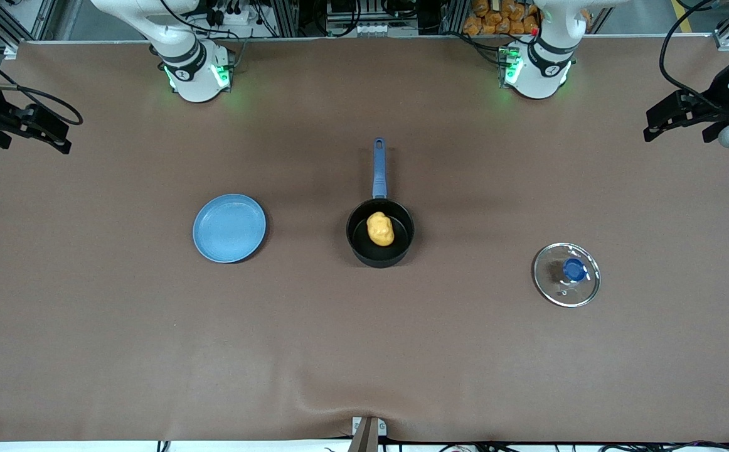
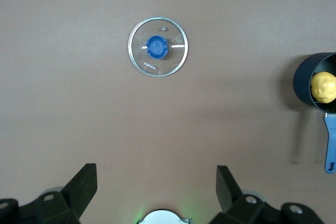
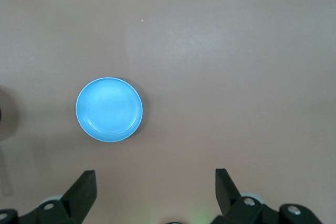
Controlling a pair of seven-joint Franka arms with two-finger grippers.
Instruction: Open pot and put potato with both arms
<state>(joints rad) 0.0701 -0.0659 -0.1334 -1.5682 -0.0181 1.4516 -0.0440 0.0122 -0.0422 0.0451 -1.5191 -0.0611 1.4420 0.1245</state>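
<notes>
The black pot (image 1: 364,251) stands uncovered mid-table, its blue handle (image 1: 379,169) pointing toward the robots' bases. Inside it lies the yellow-orange potato (image 1: 380,229). The glass lid (image 1: 566,274) with its blue knob rests flat on the table, toward the left arm's end and slightly nearer the front camera than the pot. My left gripper (image 1: 653,124) hangs open and empty above that end of the table; its wrist view shows the lid (image 2: 157,46), pot (image 2: 303,80) and potato (image 2: 323,86) well below the gripper (image 2: 156,174). At the right arm's end my right gripper (image 1: 57,135) is raised, open and empty (image 3: 156,178).
A flat blue plate (image 1: 229,227) lies beside the pot toward the right arm's end, and it appears empty in the right wrist view (image 3: 109,109). Brown cloth covers the table (image 1: 151,351). Both arm bases stand along the table's edge farthest from the front camera.
</notes>
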